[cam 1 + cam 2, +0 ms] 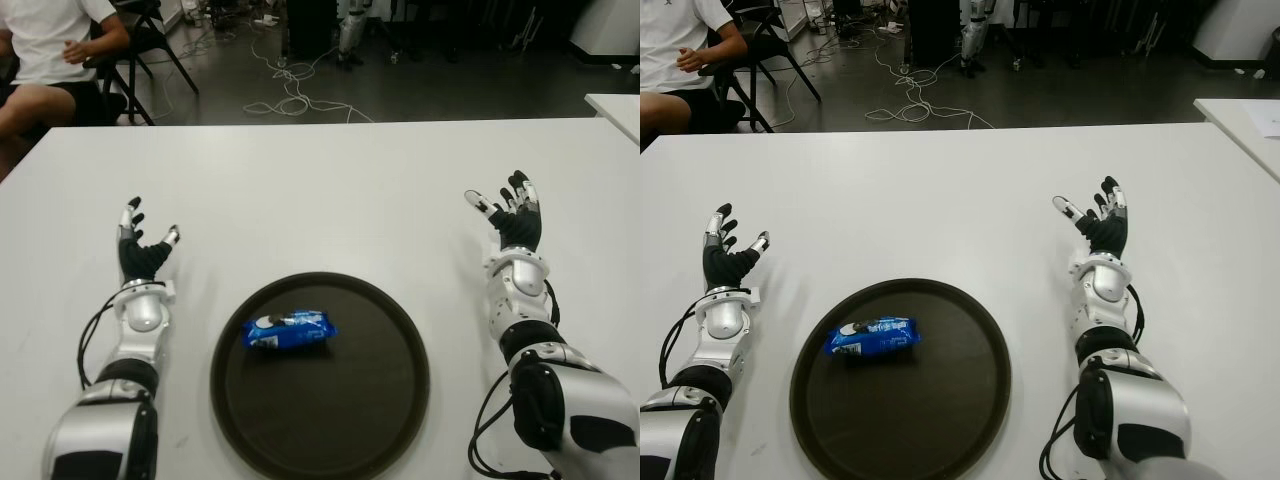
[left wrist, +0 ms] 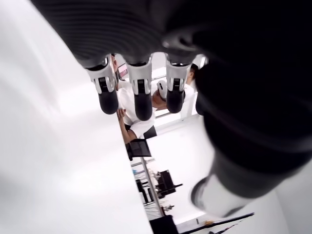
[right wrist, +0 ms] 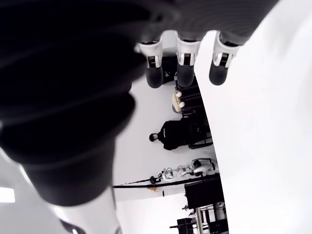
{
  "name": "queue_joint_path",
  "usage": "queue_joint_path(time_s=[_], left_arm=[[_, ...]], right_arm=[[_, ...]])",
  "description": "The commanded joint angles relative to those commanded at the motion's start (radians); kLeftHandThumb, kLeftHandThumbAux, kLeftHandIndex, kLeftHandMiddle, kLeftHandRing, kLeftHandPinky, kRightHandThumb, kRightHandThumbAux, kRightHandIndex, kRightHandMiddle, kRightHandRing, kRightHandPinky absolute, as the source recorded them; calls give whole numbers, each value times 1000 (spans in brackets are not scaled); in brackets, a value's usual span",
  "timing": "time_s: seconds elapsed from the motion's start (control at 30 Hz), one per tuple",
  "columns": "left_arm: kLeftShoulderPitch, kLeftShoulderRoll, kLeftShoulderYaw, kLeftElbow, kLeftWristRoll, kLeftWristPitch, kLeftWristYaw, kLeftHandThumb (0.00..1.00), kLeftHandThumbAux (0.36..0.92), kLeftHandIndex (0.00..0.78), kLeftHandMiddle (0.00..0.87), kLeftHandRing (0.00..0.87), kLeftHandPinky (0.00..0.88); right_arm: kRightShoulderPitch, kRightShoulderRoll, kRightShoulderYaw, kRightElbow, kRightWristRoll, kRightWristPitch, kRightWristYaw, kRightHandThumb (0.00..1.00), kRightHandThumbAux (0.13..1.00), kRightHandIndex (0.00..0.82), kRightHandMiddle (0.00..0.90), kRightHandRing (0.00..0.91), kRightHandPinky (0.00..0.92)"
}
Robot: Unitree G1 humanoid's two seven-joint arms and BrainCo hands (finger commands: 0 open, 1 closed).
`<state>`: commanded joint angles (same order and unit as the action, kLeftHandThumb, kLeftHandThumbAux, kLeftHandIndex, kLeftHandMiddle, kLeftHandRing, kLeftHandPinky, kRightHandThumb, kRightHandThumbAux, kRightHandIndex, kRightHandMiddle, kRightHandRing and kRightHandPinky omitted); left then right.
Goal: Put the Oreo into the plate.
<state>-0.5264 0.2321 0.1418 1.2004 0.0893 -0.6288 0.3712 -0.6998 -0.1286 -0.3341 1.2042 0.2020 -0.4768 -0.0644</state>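
Observation:
A blue Oreo pack (image 1: 290,330) lies inside the dark round plate (image 1: 385,400), left of its middle, near the table's front edge. My left hand (image 1: 143,245) shows to the left of the plate, fingers spread and holding nothing. On the other side of the plate my right hand (image 1: 508,212) is likewise open and empty. Both wrist views show straight fingers (image 2: 137,92) with nothing between them.
The white table (image 1: 320,190) stretches back to its far edge. A person (image 1: 45,60) in a white shirt sits on a chair beyond the far left corner. Cables (image 1: 290,95) lie on the floor behind. Another white table's corner (image 1: 615,105) shows at far right.

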Motion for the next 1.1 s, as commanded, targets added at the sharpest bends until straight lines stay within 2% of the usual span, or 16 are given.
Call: queue_joint_path(time_s=[0.07,0.13,0.17,0.2,0.23,0.3,0.33,0.4,0.43,0.5,0.63,0.9,1.1], left_arm=[[0,-1,10,0,-9,0,-1,0,853,88,113,95,62],[-1,-5,22,2,-21,-1,6,0,835,159,179,163,150],[-2,-6,26,3,-25,-2,9,0,830,208,229,221,224],[-4,-11,37,5,-37,-6,16,0,829,225,247,242,250],[-5,-15,46,6,-45,-10,20,2,836,311,344,356,380],[-7,-19,56,8,-54,-14,26,5,843,386,428,456,494],[-7,-20,58,9,-55,-14,28,24,849,435,500,528,562],[-10,-23,64,11,-58,-9,47,42,854,477,563,591,621],[-11,-25,67,13,-59,-4,59,82,856,537,637,653,668],[-14,-26,67,15,-54,14,89,132,852,599,707,714,716],[-14,-25,58,13,-36,45,130,212,837,682,789,791,786],[-5,-37,42,-39,-22,87,156,323,818,749,842,843,834],[1,-42,58,-55,-52,84,114,365,822,766,854,852,845]], right_arm=[[1,0,-2,2,-1,-2,-4,0,918,59,55,36,36],[3,0,-2,2,-2,-9,-8,0,915,100,102,88,95],[4,0,-3,2,-2,-11,-10,0,915,135,143,134,151],[6,0,-2,3,-5,-17,-14,0,915,148,158,151,171],[7,0,-2,3,-6,-22,-17,21,903,232,263,264,275],[8,0,-1,4,-9,-27,-21,47,890,307,354,363,366],[8,0,-1,4,-10,-28,-23,274,835,348,430,440,449],[9,1,-1,4,-9,-30,-25,473,787,384,495,507,523],[8,2,-2,4,-9,-30,-26,550,768,401,580,584,593],[9,4,-8,2,1,-27,-17,618,751,416,663,660,664],[9,11,-32,-3,35,-19,30,677,736,430,758,751,750],[6,23,-88,-14,114,14,136,697,727,437,810,813,811],[7,29,-102,-25,133,24,165,700,725,438,819,825,820]])
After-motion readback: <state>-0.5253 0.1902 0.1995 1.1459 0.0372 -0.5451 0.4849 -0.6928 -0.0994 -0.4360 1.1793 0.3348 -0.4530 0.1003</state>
